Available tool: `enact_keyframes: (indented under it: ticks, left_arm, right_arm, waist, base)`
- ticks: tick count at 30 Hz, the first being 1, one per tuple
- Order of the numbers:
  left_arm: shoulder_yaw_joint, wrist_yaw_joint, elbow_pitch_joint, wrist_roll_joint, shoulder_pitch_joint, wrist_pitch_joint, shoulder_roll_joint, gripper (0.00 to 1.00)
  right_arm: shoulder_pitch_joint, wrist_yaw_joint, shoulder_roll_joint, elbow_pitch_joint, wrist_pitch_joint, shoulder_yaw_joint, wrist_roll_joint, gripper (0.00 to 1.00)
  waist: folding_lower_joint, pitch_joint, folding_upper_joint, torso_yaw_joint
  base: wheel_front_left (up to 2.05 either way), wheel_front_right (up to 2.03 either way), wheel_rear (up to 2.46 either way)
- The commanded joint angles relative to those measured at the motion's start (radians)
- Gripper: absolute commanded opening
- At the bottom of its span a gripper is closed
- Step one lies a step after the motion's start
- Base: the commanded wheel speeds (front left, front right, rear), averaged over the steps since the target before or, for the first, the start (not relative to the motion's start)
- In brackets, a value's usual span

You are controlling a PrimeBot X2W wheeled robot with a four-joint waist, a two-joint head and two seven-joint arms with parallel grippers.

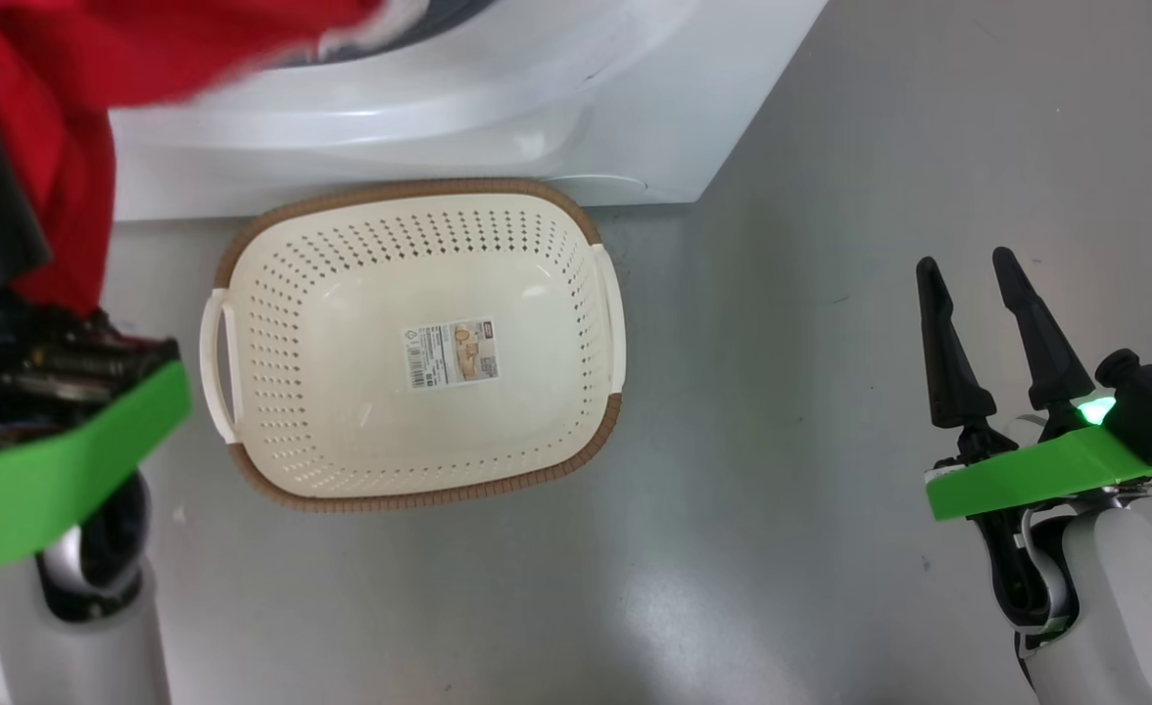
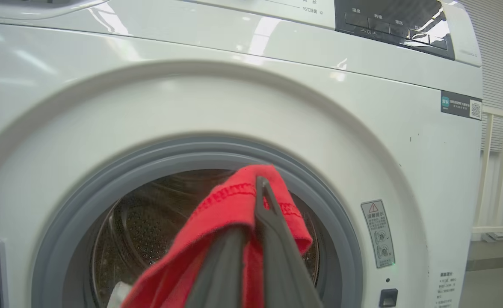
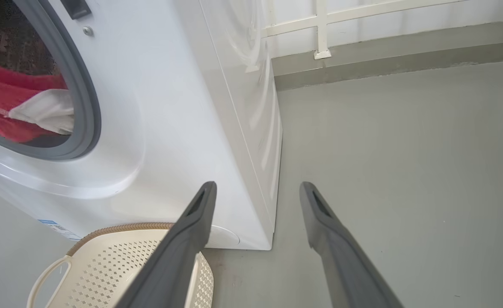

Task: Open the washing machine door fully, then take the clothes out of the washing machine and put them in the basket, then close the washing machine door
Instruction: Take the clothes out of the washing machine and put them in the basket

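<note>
My left gripper (image 2: 253, 192) is shut on a fold of the red clothes (image 2: 230, 205), held up in front of the washing machine (image 2: 234, 107) and its uncovered round opening. In the head view the red cloth (image 1: 57, 117) hangs at the upper left, left of the basket (image 1: 409, 188). More red fabric with a white panel (image 3: 42, 111) lies inside the grey ring (image 3: 84, 107). The cream basket stands on the floor right before the machine (image 1: 439, 108), with nothing in it. My right gripper (image 1: 968, 262) is open and holds nothing, well to the right of the basket. The washing machine door is out of view.
Grey floor (image 1: 782, 392) spreads to the right of the machine and basket. A white railing (image 3: 320, 25) runs along the wall behind the machine's right side. The machine's dark control panel (image 2: 392, 21) is at its top right.
</note>
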Motion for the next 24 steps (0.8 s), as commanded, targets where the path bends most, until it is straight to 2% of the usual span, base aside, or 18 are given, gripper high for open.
enact_keyframes:
  ticks: [1,7,15,24]
  left_arm:
    - [0.017,0.005,-0.034,-0.01,0.043,-0.005,0.023,0.0]
    - [-0.034,0.015,0.062,-0.026,0.091,-0.005,0.023,0.0]
    - [-0.093,0.005,0.324,0.016,0.103,-0.005,0.023,0.0]
    - [-0.114,-0.004,0.639,0.066,0.018,-0.005,0.023,0.0]
  right_arm:
    - [0.007,0.006,-0.005,-0.024,-0.006,0.017,-0.01,1.0]
    - [0.002,0.006,-0.004,-0.023,-0.006,0.02,-0.01,1.0]
    - [-0.004,0.006,0.004,-0.025,-0.006,0.028,-0.009,1.0]
    - [-0.014,0.006,0.016,-0.031,-0.006,0.033,-0.006,1.0]
  waist:
    - [0.0,0.002,-0.0001,0.0]
    - [0.0,0.006,-0.0001,-0.001]
    - [0.0,0.023,-0.0001,-0.013]
    - [0.0,0.069,-0.0001,-0.032]
  base:
    - [0.0,0.0,0.0]
    - [0.0,0.0,0.0]
    - [0.0,0.0,0.0]
    - [0.0,0.0,0.0]
